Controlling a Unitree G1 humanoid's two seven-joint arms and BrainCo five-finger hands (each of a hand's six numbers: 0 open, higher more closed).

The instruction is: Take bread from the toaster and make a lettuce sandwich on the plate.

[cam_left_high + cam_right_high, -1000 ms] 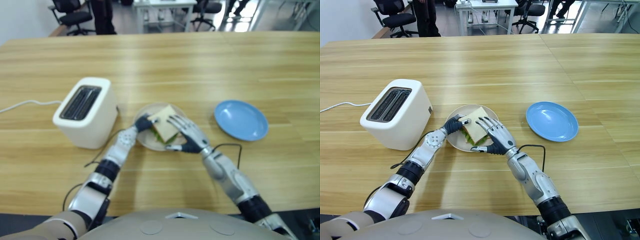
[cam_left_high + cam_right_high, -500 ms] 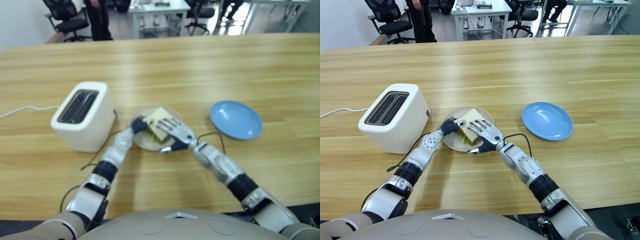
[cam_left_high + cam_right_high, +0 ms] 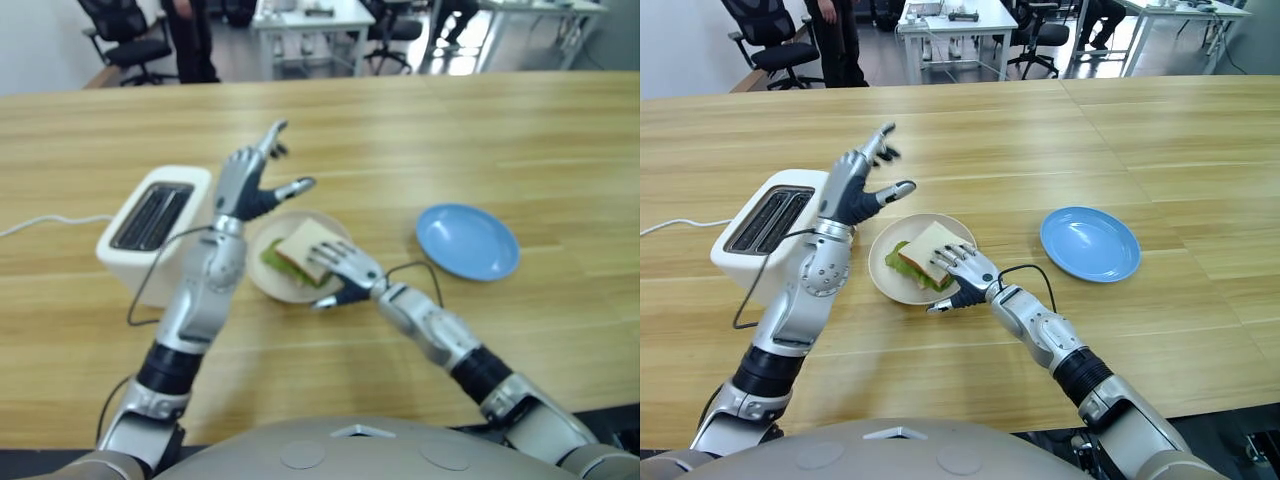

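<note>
Judged near complete — sandwich [image 3: 925,257], bread [image 3: 933,243] over lettuce [image 3: 896,262], on the plate [image 3: 880,287] beside the toaster [image 3: 760,215]. Left hand [image 3: 853,190] raised above the table [image 3: 1140,150], fingers spread, holding nothing; right hand [image 3: 965,270] splayed flat on its top, not gripping. Remaining, probably: withdraw right hand.

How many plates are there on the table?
2. A beige plate holding the sandwich sits mid-table, just right of the toaster. A blue plate lies farther right, apart from it. None seem hidden.
</note>
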